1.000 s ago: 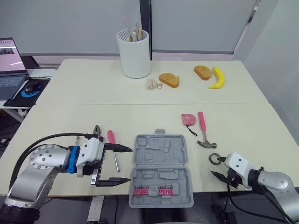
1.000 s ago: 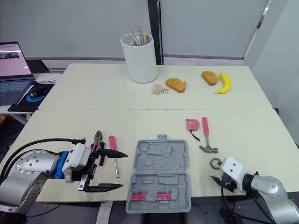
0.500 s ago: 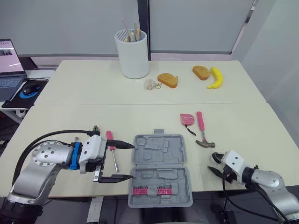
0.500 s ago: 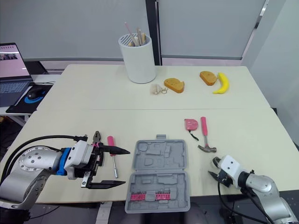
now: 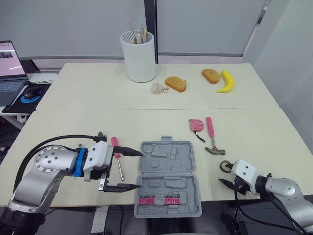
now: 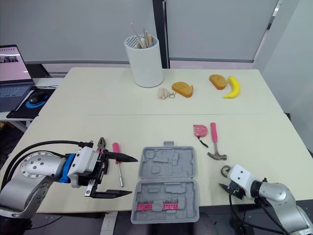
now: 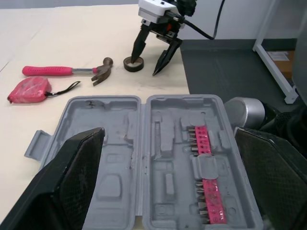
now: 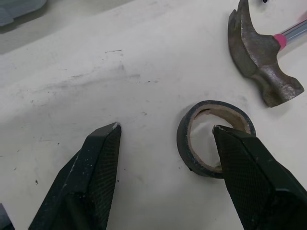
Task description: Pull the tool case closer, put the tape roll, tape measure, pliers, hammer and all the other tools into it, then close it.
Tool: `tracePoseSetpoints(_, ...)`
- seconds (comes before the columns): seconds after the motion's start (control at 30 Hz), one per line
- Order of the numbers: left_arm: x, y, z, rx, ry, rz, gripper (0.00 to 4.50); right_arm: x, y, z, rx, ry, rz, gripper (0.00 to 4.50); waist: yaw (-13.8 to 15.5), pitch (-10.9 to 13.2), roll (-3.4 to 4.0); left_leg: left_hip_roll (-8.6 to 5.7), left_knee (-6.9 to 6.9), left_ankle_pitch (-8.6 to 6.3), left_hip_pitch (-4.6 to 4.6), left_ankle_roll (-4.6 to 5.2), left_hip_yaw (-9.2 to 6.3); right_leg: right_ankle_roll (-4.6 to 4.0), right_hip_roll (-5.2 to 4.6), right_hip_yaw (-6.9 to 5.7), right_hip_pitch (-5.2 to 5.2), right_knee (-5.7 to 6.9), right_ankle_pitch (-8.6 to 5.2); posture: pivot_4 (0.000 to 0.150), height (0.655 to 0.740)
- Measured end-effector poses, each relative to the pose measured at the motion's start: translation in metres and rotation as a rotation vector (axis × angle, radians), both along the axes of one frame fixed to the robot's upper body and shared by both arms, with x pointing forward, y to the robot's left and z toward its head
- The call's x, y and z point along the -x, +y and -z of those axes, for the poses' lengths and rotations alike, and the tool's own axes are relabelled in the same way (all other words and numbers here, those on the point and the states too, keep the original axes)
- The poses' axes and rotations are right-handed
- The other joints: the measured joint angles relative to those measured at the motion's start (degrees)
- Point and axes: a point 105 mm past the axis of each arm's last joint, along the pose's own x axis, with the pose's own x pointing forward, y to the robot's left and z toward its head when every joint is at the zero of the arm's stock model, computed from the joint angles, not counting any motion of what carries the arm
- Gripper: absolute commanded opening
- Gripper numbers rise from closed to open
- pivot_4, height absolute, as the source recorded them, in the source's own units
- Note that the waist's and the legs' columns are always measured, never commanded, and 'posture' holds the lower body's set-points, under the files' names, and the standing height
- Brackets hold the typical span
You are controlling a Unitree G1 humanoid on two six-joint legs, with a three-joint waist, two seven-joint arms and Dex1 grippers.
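The grey tool case [image 5: 167, 178] lies open near the table's front edge, with pink bits in its near half. My left gripper [image 5: 140, 169] is open at the case's left side, its fingers reaching over that edge [image 7: 158, 158]. My right gripper [image 8: 165, 127] is open at the dark tape roll [image 8: 216, 138]. One fingertip is over the roll's ring and the other is above bare table. The pink-handled hammer [image 5: 212, 136] and pink tape measure [image 5: 196, 125] lie beyond the roll. Pliers [image 5: 101, 137] and a pink screwdriver [image 5: 117, 154] lie behind my left gripper.
A white holder with utensils [image 5: 139, 56], two bread pieces [image 5: 176, 83] and a banana [image 5: 226, 82] stand at the back of the table. A laptop [image 5: 10, 63] and a mouse [image 5: 31, 91] are on a side desk far left. The table's front edge [image 5: 215, 198] runs just before both grippers.
My left gripper has edged slightly closer to the case's left side. My right gripper has shifted a little at the tape roll, which stays in place. The camera has moved slightly.
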Motion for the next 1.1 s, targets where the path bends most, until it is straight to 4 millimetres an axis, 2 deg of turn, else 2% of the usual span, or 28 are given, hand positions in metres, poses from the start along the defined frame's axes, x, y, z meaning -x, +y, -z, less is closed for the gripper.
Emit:
tracePoseSetpoints(0.03,0.001,-0.001,0.000,-0.001,0.002,0.008,4.50,-0.001,0.001,0.000,0.002,0.000,-0.001,3.27,0.00,0.00,0.00,0.00,0.00,0.00,0.00,0.00,0.01,0.00,0.00,0.01,0.00,0.00,0.00,0.150,0.7400)
tracePoseSetpoints(0.57,0.000,-0.009,-0.001,-0.012,-0.027,0.015,4.50,-0.009,-0.002,-0.001,0.030,-0.014,0.021,0.04,0.02,0.00,0.00,-0.02,0.00,0.00,0.00,0.00,0.01,0.00,0.09,0.01,0.00,0.00,0.00,0.150,0.7400)
tracePoseSetpoints(0.77,-0.001,-0.008,0.000,-0.015,-0.027,0.006,4.50,-0.005,-0.002,-0.006,0.047,0.018,-0.013,0.02,0.03,0.02,0.03,-0.02,0.01,0.00,-0.02,0.00,0.01,0.00,0.10,0.01,-0.01,0.00,0.00,0.150,0.7400)
tracePoseSetpoints(0.9,-0.010,0.010,-0.002,-0.030,-0.029,-0.096,4.50,0.000,0.007,-0.038,0.052,0.049,-0.115,0.02,-0.19,0.03,0.05,0.10,0.01,0.00,-0.01,0.00,-0.04,0.00,0.08,0.00,-0.02,0.01,0.00,0.150,0.7400)
tracePoseSetpoints(1.0,-0.019,0.031,-0.004,-0.040,-0.029,-0.219,4.50,-0.008,0.027,-0.068,0.017,0.028,-0.186,0.02,-0.47,0.04,0.05,0.20,0.01,0.00,0.02,0.00,-0.07,-0.08,0.12,-0.03,-0.03,0.02,0.05,0.150,0.7400)
tracePoseSetpoints(1.1,-0.026,0.052,-0.003,-0.046,-0.024,-0.333,4.50,-0.020,0.064,-0.092,-0.021,-0.011,-0.275,0.02,-0.96,0.04,0.04,0.21,0.01,0.00,0.01,0.00,-0.11,-0.14,0.14,-0.05,-0.04,0.01,0.08,0.150,0.7400)
